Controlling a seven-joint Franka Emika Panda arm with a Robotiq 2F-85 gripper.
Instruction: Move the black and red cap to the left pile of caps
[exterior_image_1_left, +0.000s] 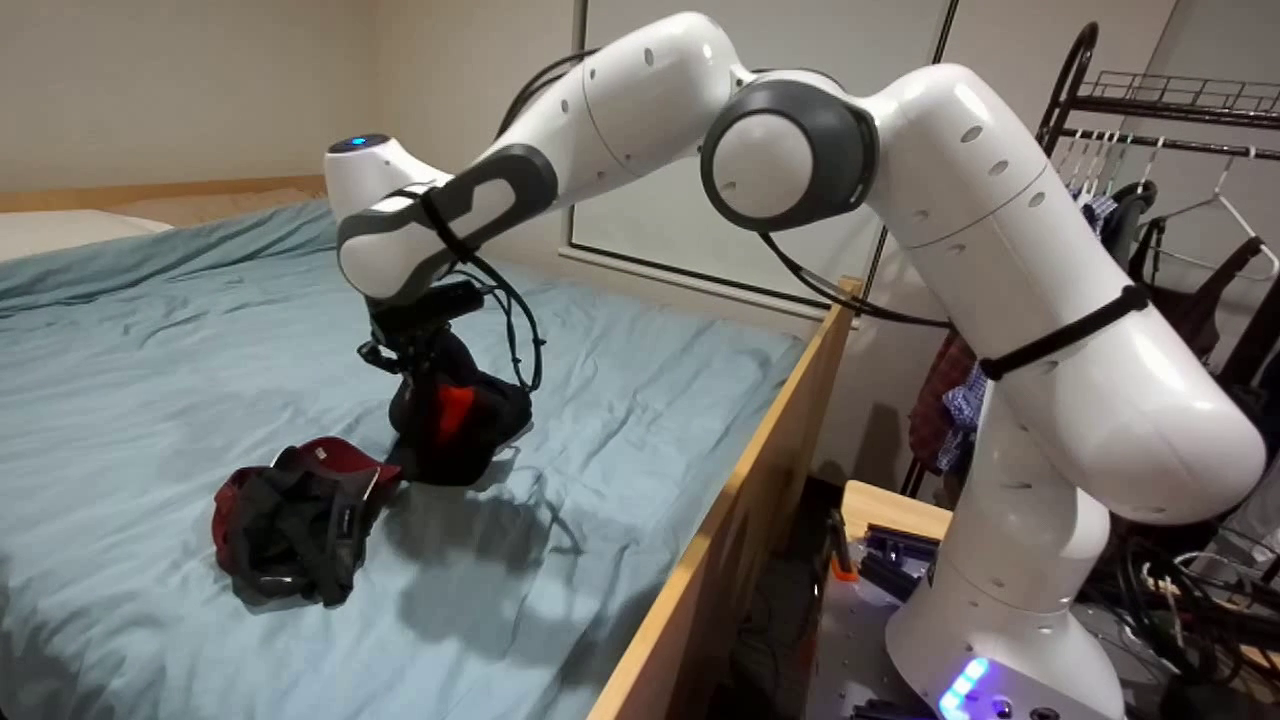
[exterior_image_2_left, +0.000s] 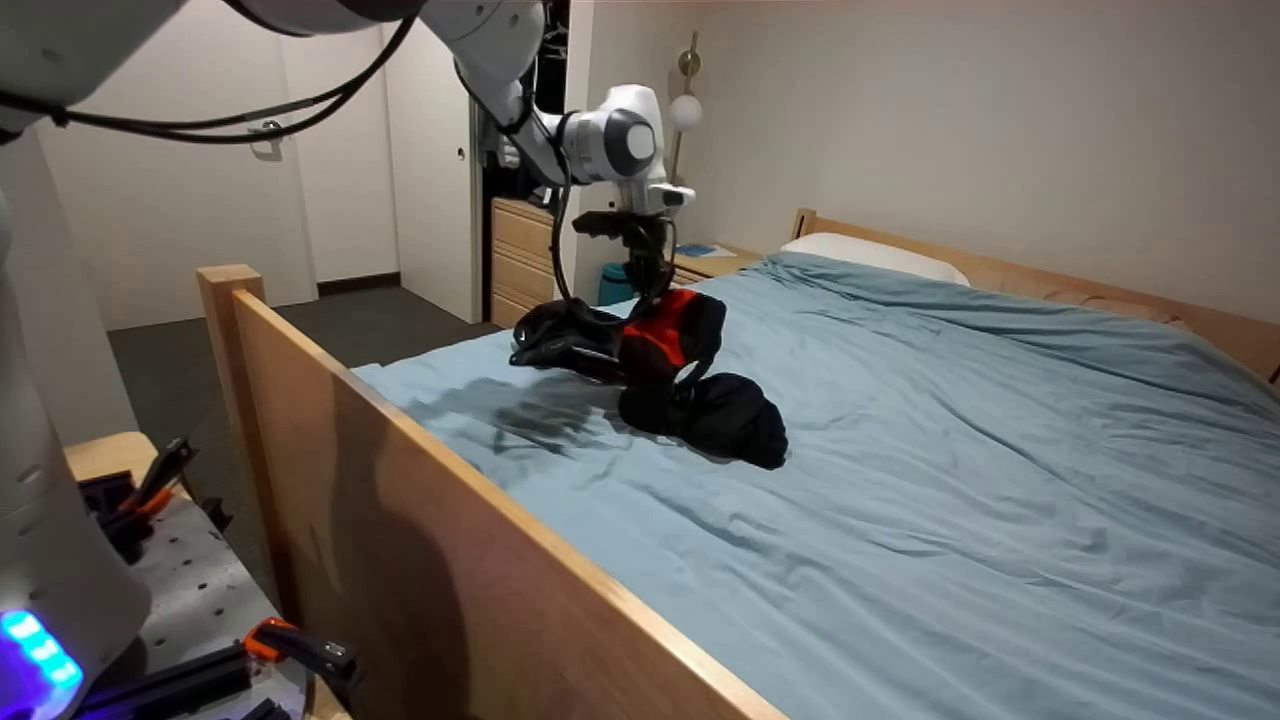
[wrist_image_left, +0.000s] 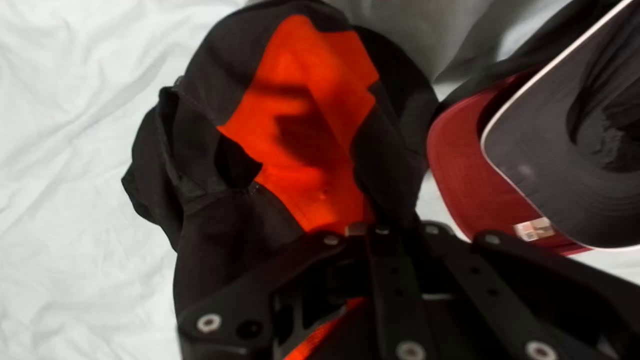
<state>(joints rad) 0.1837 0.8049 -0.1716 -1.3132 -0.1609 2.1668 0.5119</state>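
Note:
The black and red cap shows a bright red panel in both exterior views (exterior_image_1_left: 455, 412) (exterior_image_2_left: 662, 328) and fills the middle of the wrist view (wrist_image_left: 305, 125). My gripper, seen in the exterior views (exterior_image_1_left: 424, 372) (exterior_image_2_left: 650, 285) and the wrist view (wrist_image_left: 385, 235), points down and is shut on its fabric; the pinched edge is mostly hidden. The cap hangs from the fingers; I cannot tell if it touches the bed. The left pile of caps (exterior_image_1_left: 300, 535), one dark red and one black with a dark brim, lies right beside it, also in an exterior view (exterior_image_2_left: 565, 335) and at the wrist view's right (wrist_image_left: 470, 170).
A plain black cap (exterior_image_2_left: 725, 415) lies on the bed against the held cap on the side away from the pile. A blue sheet (exterior_image_2_left: 950, 480) covers the bed. A wooden bed board (exterior_image_1_left: 700, 560) stands between the robot base and the bed.

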